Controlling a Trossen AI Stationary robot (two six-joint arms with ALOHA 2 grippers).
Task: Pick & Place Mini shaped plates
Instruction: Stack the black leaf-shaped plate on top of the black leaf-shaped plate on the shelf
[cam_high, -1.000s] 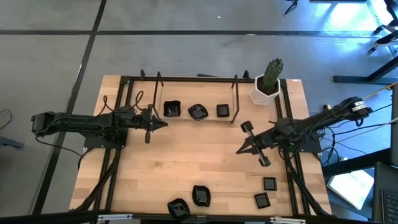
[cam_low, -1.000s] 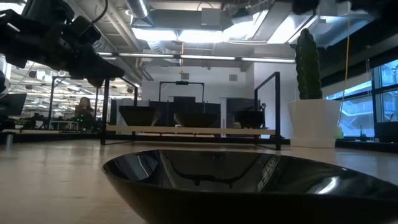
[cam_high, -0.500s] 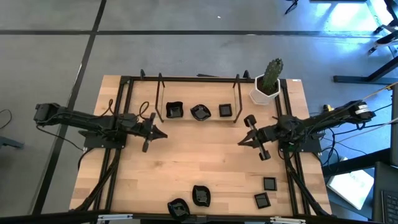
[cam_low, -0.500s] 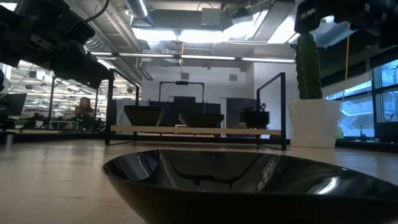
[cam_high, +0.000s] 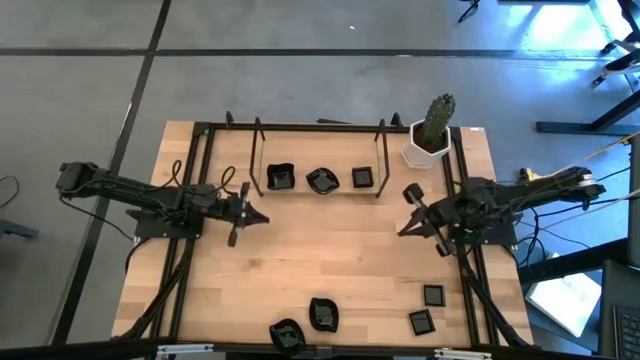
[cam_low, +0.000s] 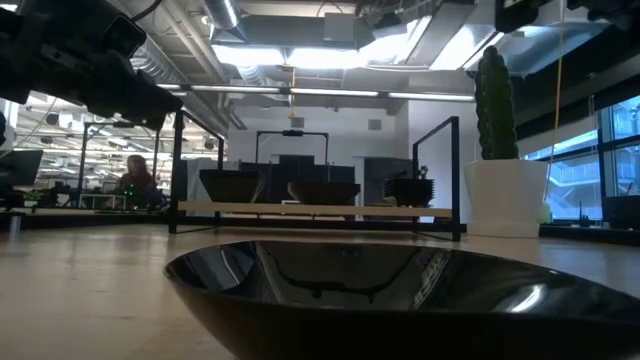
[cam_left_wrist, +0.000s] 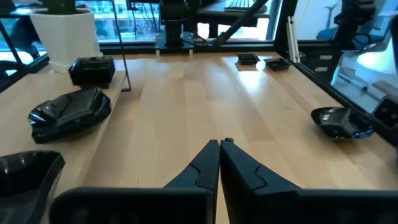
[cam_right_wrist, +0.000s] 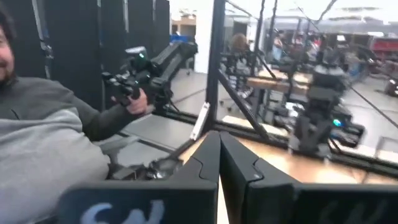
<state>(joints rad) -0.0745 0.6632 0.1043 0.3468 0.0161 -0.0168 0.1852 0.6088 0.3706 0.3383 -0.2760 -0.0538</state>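
High view: rack (cam_high: 316, 128) holds three mini shaped plates (cam_high: 318, 180); left tool (cam_high: 262, 217), right tool (cam_high: 401, 232) clenched, empty.

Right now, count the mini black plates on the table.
7 in the high view: three in the far rack, two at the near edge, two squares near-right. The arms may hide others.

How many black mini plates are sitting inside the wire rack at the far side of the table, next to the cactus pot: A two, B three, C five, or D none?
B: the high view shows three plates in a row inside the rack: a wavy-edged plate, a rounded plate and a small square plate, left of the cactus pot.
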